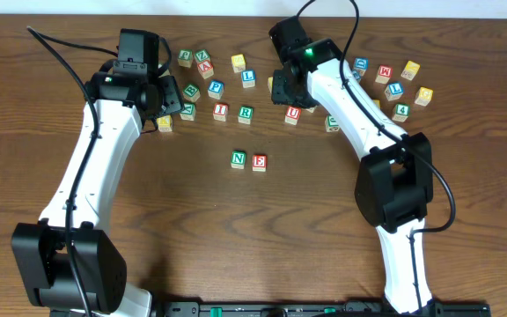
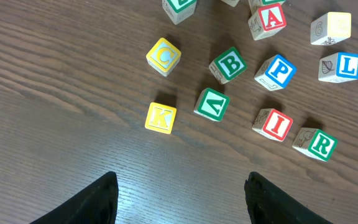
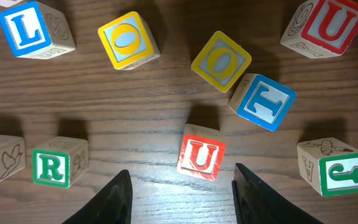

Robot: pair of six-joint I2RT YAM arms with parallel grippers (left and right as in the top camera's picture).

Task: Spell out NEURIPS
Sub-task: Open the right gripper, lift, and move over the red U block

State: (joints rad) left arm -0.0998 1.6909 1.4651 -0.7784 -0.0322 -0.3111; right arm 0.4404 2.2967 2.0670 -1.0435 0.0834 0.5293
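Your right gripper point(image 3: 180, 183) holds its dark tapered jaws open, gripping nothing, with the square wooden red U cube point(image 3: 201, 155) at their mouth, your left gripper point(image 2: 180, 186) gapes empty, and the N cube point(image 1: 238, 158) sits beside the E cube point(image 1: 259, 162) mid-table.

From overhead we look straight down on the whole table point(image 1: 253, 220) from well above. Our two wrist cameras hang low and close, looking steeply down at it. All three views share the green R block point(image 2: 321, 144). The red U block point(image 3: 201, 155) shows only in the right wrist and overhead views.
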